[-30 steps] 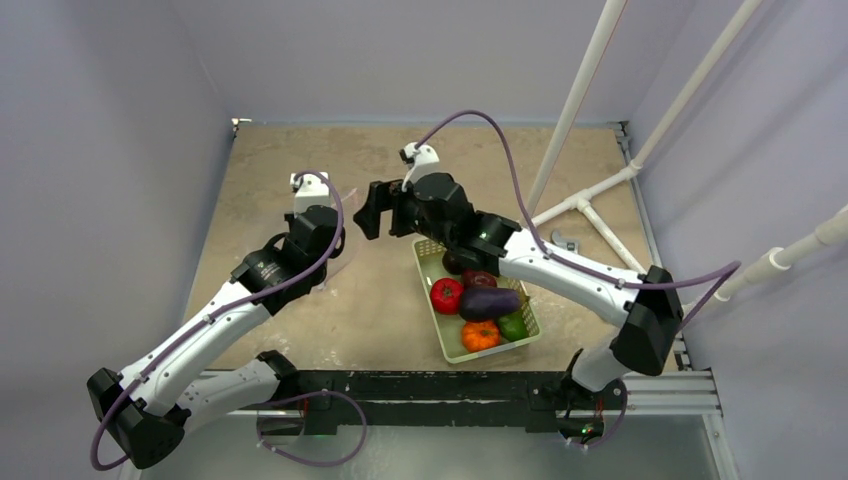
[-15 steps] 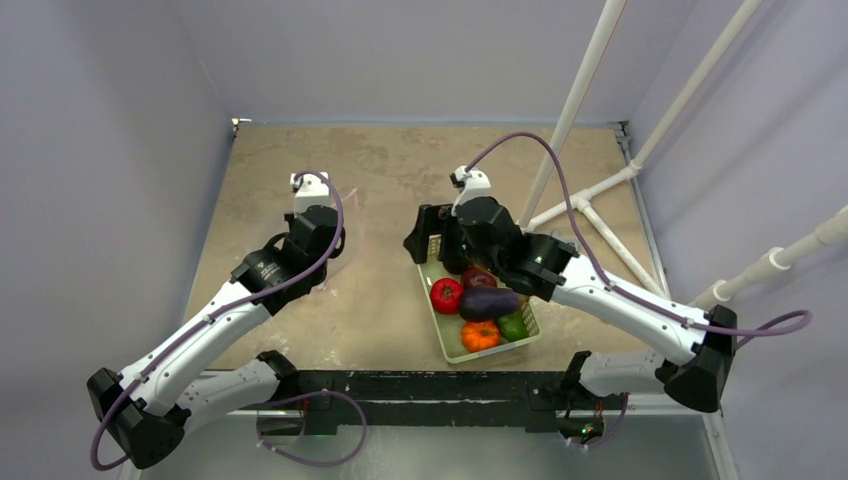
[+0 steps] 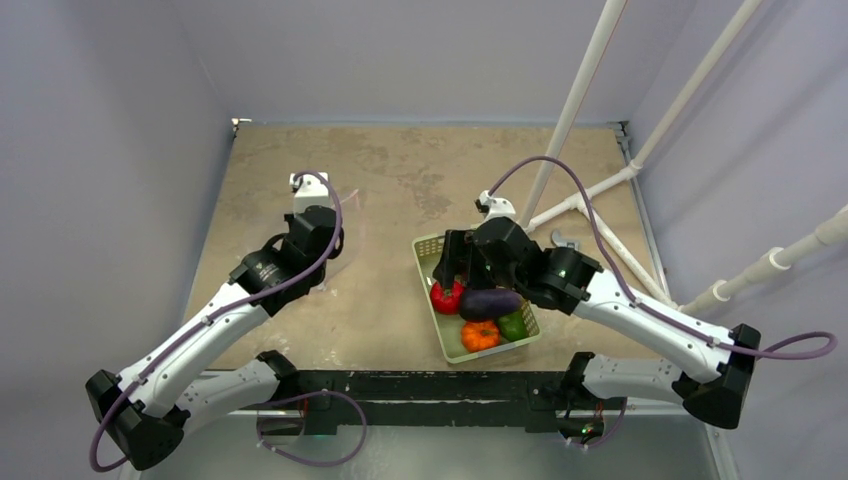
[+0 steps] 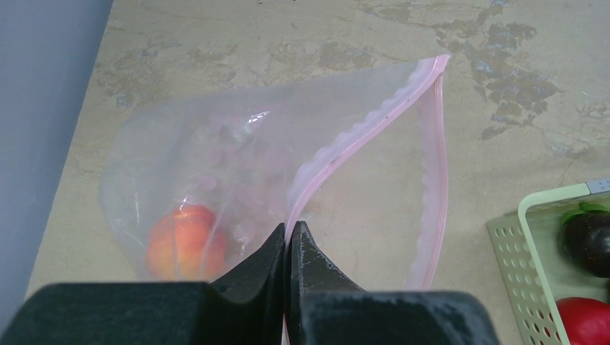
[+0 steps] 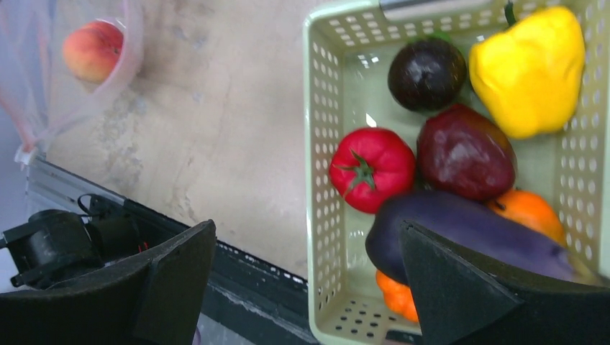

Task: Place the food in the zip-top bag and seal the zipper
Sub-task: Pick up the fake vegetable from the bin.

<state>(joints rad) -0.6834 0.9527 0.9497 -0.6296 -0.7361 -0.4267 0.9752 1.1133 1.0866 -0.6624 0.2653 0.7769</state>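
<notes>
Where lilac walls (image 3: 100, 150) enclose the stained tabletop (image 3: 390, 170), the zipper (image 4: 338, 151) is pinched by the left claw (image 4: 288, 241) — the right claw (image 5: 308, 237) is spread.

In the left wrist view, the near end of the zipper strip (image 4: 368, 133) vanishes between the pressed-together jaws of the left gripper (image 4: 288, 241); the clamped length cannot be seen. Left of those jaws, the peach (image 4: 180, 241) is blurred by the film of the bag (image 4: 216, 144), and the gripper body covers its lower edge. Far right of the jaws, the basket (image 4: 512, 251) and the tomato (image 4: 586, 320) are cut by the frame edge. In the right wrist view, one jaw of the right gripper (image 5: 308, 226) covers the eggplant's (image 5: 460, 223) near side, and eggplant and jaw together hide most of the pumpkin (image 5: 395, 300). In the top view, the left jaws sit hidden beneath the wrist.
</notes>
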